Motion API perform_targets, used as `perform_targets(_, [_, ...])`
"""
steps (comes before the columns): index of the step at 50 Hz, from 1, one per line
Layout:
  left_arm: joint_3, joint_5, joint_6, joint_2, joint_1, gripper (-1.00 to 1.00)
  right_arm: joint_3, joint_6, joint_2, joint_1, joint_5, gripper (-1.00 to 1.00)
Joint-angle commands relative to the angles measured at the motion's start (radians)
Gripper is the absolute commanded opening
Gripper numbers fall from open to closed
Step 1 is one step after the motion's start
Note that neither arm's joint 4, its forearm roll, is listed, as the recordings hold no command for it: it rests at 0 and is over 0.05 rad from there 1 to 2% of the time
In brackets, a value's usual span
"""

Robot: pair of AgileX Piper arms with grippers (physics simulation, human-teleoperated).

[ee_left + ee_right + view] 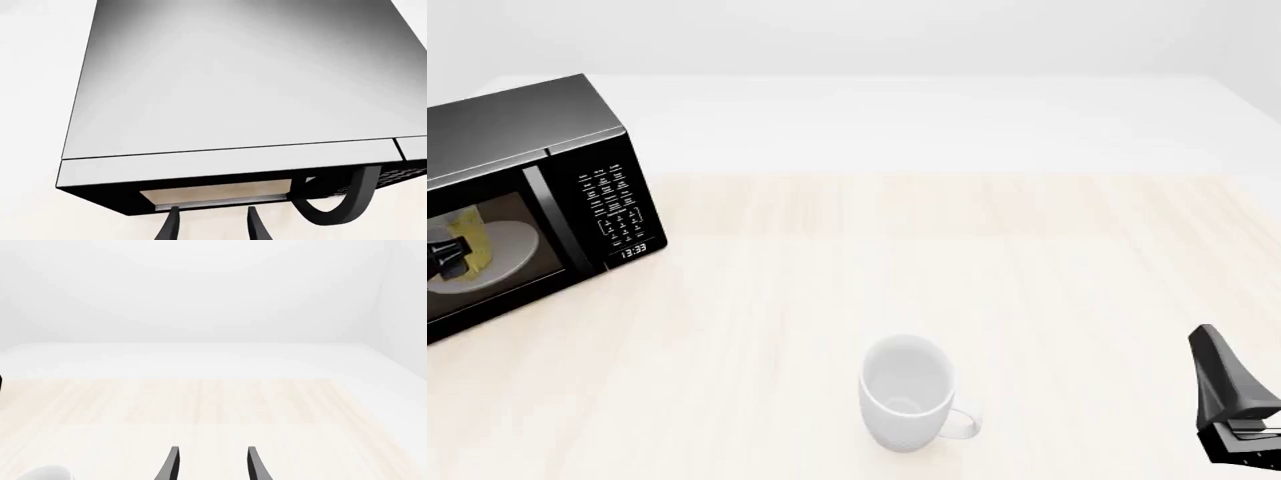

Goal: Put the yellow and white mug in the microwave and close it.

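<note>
Inside the microwave (521,200), behind its shut door, sits the yellow and white mug (474,240); both the left claw (212,225) and right claw (212,465) gape, empty.

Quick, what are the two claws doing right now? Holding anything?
Left gripper: open, empty, in front of the microwave.
Right gripper: open, empty, above the table.

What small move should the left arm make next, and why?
Probably back the left gripper straight away from the microwave. The yellow and white mug shows through the door, which looks flush with the button panel, and the open gripper holds nothing, so little seems left to do.
</note>
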Motion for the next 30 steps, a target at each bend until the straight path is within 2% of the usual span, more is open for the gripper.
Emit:
perform_targets(1, [0.032, 0.006, -0.013, -0.072, 0.026, 1.0, 0.001, 0.0, -0.002, 0.0, 0.001, 1.0])
perform_targets(30, [0.087, 0.114, -0.05, -0.301, -0.002, 1.0, 0.001, 0.0, -0.002, 0.0, 0.001, 1.0])
